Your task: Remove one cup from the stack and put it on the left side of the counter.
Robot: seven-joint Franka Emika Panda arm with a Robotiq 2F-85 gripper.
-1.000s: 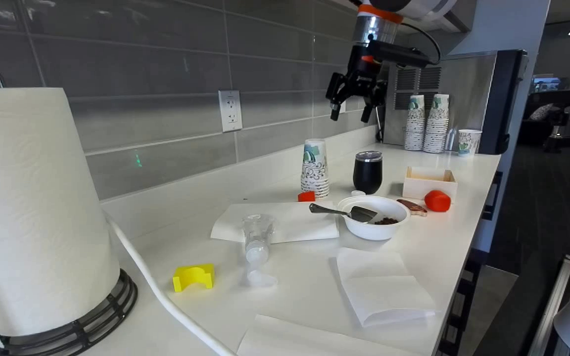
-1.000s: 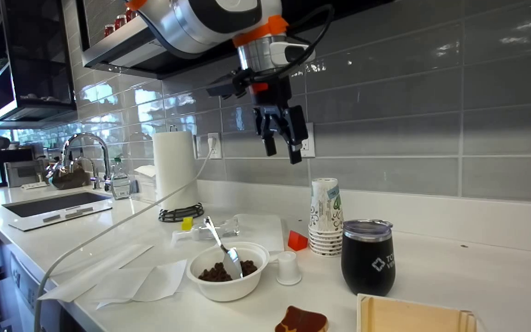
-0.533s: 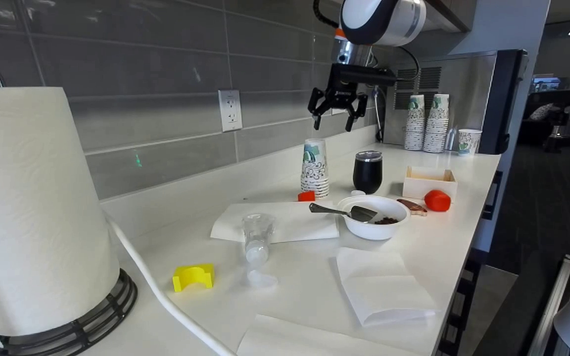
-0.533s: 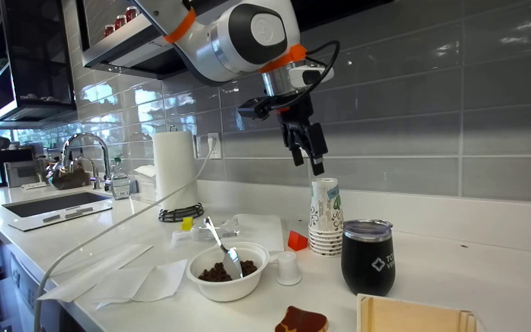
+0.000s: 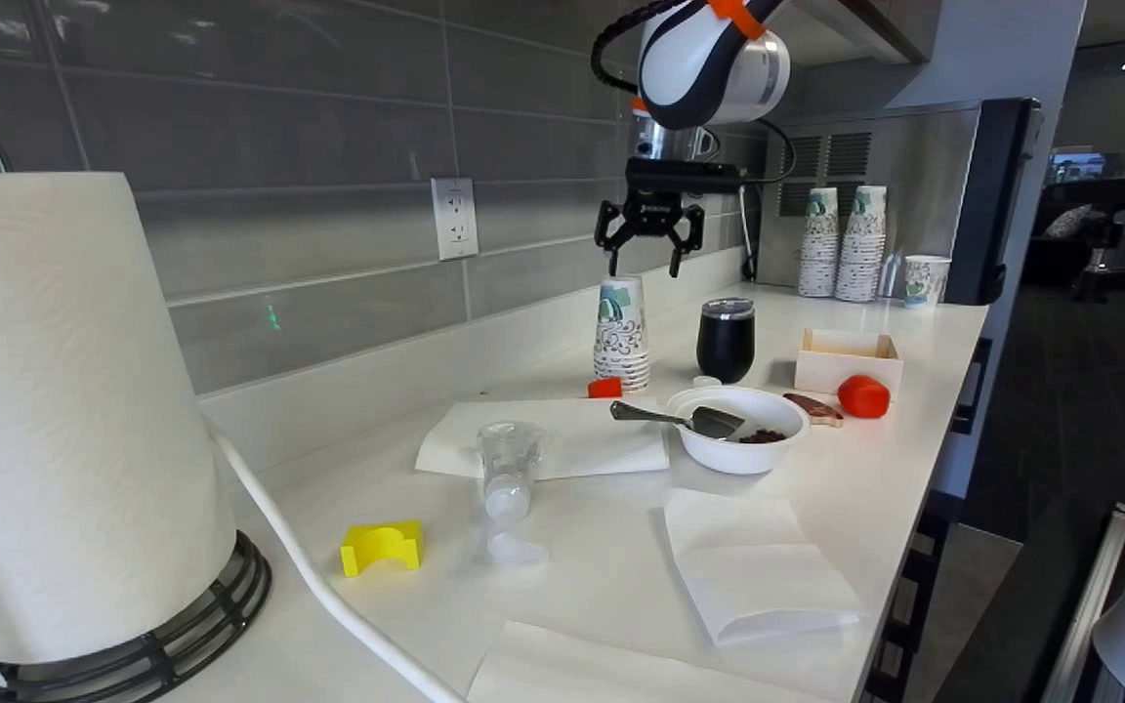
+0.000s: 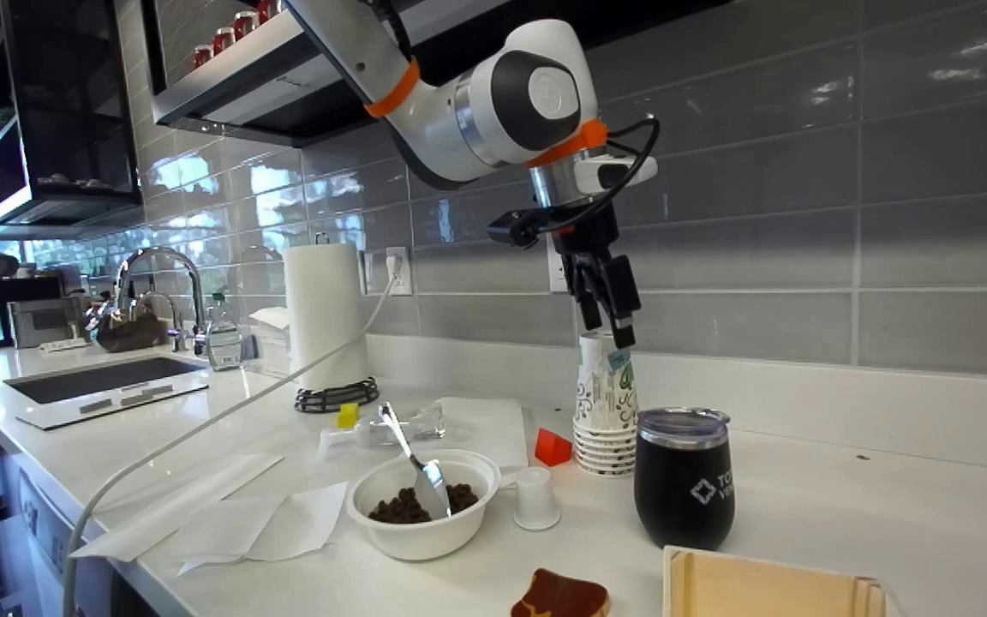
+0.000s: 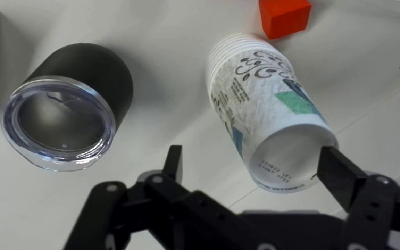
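Near the back edge of the off-white worktop (image 5: 602, 566), left to right: upside-down stack of nested, tapered white paper cups with green-teal print (image 5: 621, 342), top cup (image 7: 266, 104) still on; black robot fingers (image 5: 676, 262) wide apart, nothing held, about level with its top, contact unclear; clear-lidded rounded black tumbler (image 5: 727, 342), further toward the front edge. Wrist view: stack off-centre, close to one finger. Dropping now, that finger could topple it; a low grip could lift several cups. Versus earlier frame: fingers lower, stack unmoved.
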